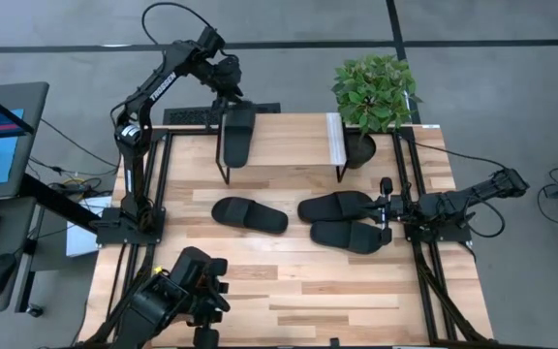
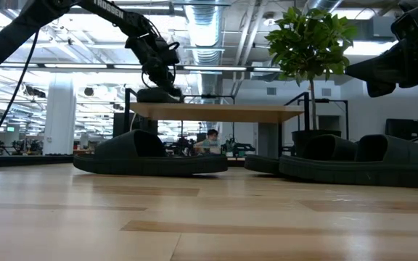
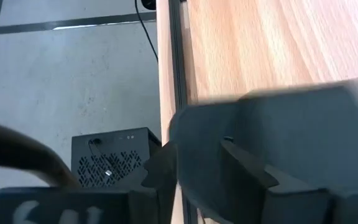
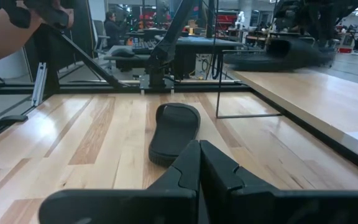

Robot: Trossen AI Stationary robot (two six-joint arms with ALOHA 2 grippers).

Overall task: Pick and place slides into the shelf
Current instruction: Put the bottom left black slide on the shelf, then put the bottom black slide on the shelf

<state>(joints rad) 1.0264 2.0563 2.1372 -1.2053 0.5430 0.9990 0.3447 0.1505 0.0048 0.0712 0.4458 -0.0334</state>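
The left gripper's [image 1: 229, 97] fingers [image 3: 241, 180] are opening on the strap end of one slide [image 1: 237, 134], one finger tucked under the wide strap, and the slide is at the left end of the shelf [image 1: 289, 141], its sole lying across the board with the toe reaching to the front edge. Whether the sole already rests flat on the wood or hangs just above it cannot be told; the low view shows it sitting at board level under the gripper. The risk from here, as I judge it, is in the release: the slide lies close to the shelf's left edge and overhangs the front slightly, so a finger catching inside the strap on the way out could drag it off the board or tip it over the edge. The right gripper [image 1: 387, 202] has its fingers [image 4: 197, 168] pressed together with nothing between them, waiting high over the table [image 1: 308, 291] at its right side, well above the pair of slides [image 1: 342, 221] that lie next to each other in front of the shelf. A fourth slide [image 1: 249, 215] lies alone left of that pair, well apart from both grippers. A potted plant [image 1: 374, 92] stands at the shelf's right end, near where later slides must go.
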